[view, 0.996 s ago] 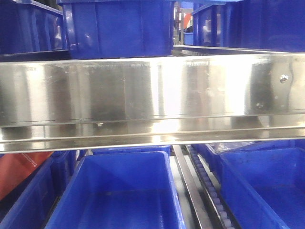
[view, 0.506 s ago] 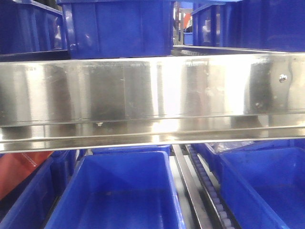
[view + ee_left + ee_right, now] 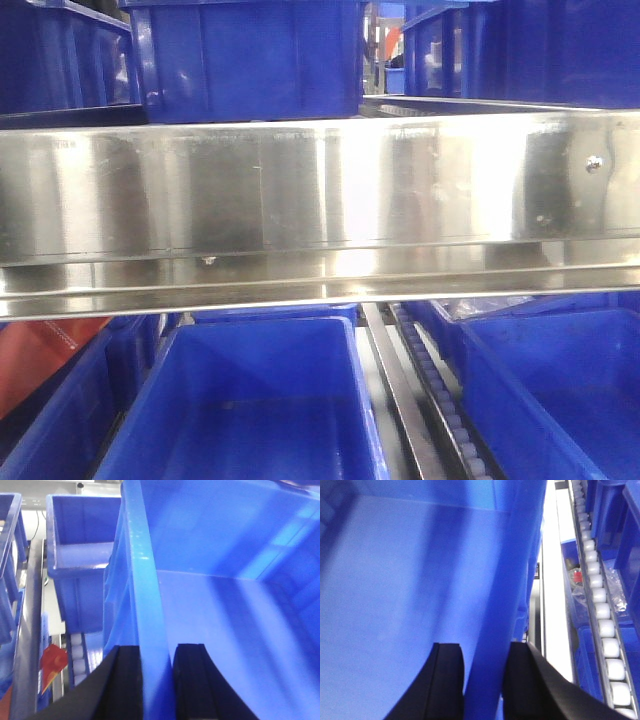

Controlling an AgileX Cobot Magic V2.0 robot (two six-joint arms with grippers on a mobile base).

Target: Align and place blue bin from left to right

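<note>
Both claws grip the blue bin (image 3: 210,605): the left claw (image 3: 156,680) clamps its left wall at frame bottom, the right claw (image 3: 485,680) its right wall. Grasp looks done; aligning and setting down beside the roller track (image 3: 602,620) remain.

black left hand (image 3: 156,680), black right hand (image 3: 485,680)
</note>
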